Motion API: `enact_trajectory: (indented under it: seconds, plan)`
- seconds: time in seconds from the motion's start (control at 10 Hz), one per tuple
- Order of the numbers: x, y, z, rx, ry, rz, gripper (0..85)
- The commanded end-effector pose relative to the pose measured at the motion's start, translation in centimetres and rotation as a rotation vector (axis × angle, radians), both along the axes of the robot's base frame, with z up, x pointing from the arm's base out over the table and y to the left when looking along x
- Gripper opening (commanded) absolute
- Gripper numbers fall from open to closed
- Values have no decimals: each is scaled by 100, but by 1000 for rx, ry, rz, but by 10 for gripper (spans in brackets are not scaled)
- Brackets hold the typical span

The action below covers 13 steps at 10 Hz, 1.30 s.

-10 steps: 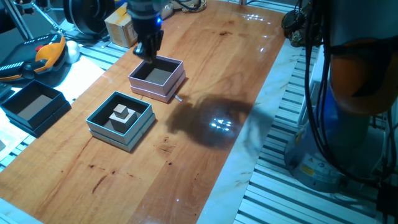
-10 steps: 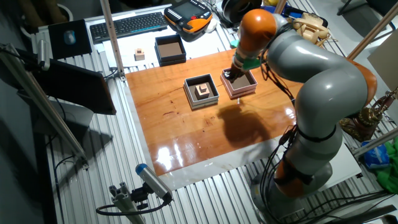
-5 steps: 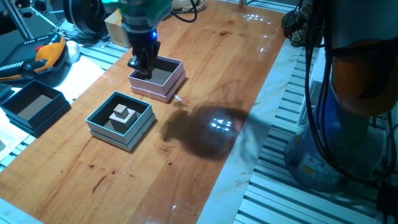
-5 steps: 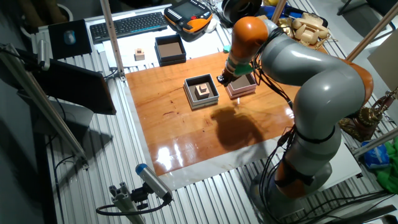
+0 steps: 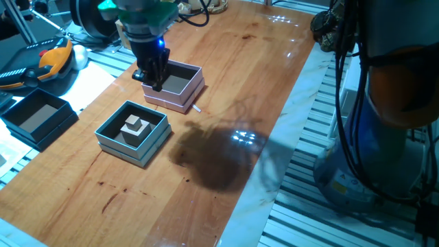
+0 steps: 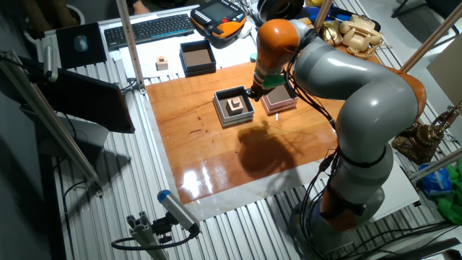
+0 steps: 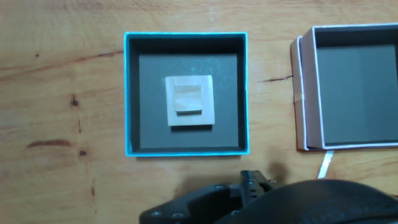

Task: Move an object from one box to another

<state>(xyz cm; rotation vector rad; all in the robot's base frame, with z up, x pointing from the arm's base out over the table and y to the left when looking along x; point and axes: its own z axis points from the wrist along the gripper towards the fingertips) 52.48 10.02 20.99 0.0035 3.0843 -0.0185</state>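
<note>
The teal-walled box (image 5: 115,149) sits on the wooden table with a pale stepped wooden block (image 5: 135,126) inside it. The pink-lilac box (image 5: 172,101) stands just beyond it, and its brown inside holds nothing. My gripper (image 5: 152,81) hangs over the pink box's near-left corner, between the two boxes, with nothing in it and its fingers shut. In the hand view the teal box (image 7: 186,35) and the block (image 7: 189,99) lie at centre and the pink box (image 7: 303,93) at right; the hand's dark body shows at the bottom, and so do the shut fingertips. The other fixed view shows the gripper (image 6: 254,90) beside the teal box (image 6: 225,119).
A black square box (image 5: 38,118) sits off the table's left edge, and in the other fixed view (image 6: 197,58) it lies near a small wooden block (image 6: 162,63). A white strip (image 5: 196,108) lies by the pink box. An orange pendant (image 5: 41,65) and cables lie at the far left.
My gripper has moved from above the pink box's far side toward its near-left corner, closer to the teal box. The boxes and the block have not moved.
</note>
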Motion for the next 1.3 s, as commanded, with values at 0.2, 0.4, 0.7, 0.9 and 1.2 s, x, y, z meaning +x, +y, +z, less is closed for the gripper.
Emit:
enact_trajectory:
  seconds: [0.2,0.4,0.7,0.9,1.2]
  plan:
    - [46,-21,-20,2,2,15,0]
    - [51,-24,-18,27,3,31,0]
    - [51,-24,-18,55,-17,113,0]
    - [51,-24,-18,57,13,145,0]
    - [61,-16,-13,-5,40,133,0]
